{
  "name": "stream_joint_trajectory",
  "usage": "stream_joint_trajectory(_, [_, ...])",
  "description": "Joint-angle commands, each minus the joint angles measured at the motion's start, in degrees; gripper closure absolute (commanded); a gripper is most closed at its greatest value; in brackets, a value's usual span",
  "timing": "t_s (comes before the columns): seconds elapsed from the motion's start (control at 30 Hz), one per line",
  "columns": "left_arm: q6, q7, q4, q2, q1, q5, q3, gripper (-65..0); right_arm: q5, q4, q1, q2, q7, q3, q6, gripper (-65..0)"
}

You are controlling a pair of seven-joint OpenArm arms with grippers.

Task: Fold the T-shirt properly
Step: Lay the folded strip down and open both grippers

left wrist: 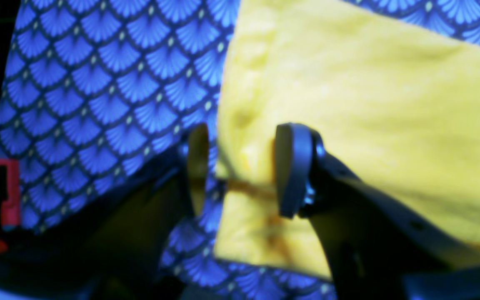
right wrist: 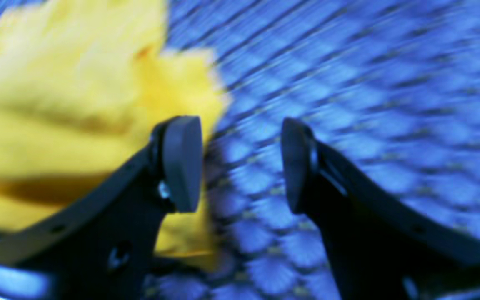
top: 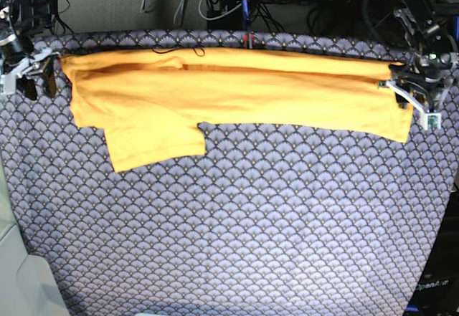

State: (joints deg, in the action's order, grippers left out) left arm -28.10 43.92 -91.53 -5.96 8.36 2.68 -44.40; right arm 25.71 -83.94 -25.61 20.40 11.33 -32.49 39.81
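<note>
Hands (left wrist: 240,171) (right wrist: 242,164) agape beside T-shirt (top: 237,94)

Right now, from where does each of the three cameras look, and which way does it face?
Left wrist: on the left arm, looks down past the open left gripper at the T-shirt edge.
Right wrist: on the right arm, looks past the open right gripper at the scallop-patterned cloth; shirt to its left.
Base: high in front, looks down on the table; both arms show at the shirt's ends.
All views share shirt and cloth.
</note>
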Motion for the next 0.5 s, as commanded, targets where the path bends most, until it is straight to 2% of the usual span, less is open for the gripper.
stream_joint_trajectory(0.0, [0.4,-1.0,-1.2,-0.2,-0.6,-0.3,-1.7,-29.0,1.0,-0.8,-0.1,0.7,-1.4,-1.4,0.2,-31.7])
stream_joint_trajectory(0.1, [0.4,-1.0,-1.2,0.3,-0.7,-0.3,-4.4,-37.0,1.0,-0.8,0.5,1.1,-1.5,-3.1,0.2,-31.8])
stream_joint_trajectory(0.17, [0.3,-1.0,-1.2,0.3,-0.7,-0.3,-5.1,-41.7,0.7,-0.9,1.4,2.8,-1.5,-3.0,0.2,-31.8])
stream_joint_trajectory(0.3, [-3.7,-1.1,-1.2,0.4,-0.7,-0.3,-5.3,-42.7,0.5,-1.0,4.5,4.5,-1.2,-1.9,0.2,-31.9])
stream_joint_trajectory(0.37, [-3.9,-1.1,-1.2,0.5,-0.6,-0.3,-5.4,-42.7,-1.5,-0.9,6.5,5.8,0.1,0.1,0.2,-31.9])
stream_joint_trajectory(0.47, [-4.1,-1.1,-1.2,1.1,-0.7,-0.3,-6.5,-42.7,-5.4,-0.8,11.8,5.8,4.3,4.6,0.2,-31.9])
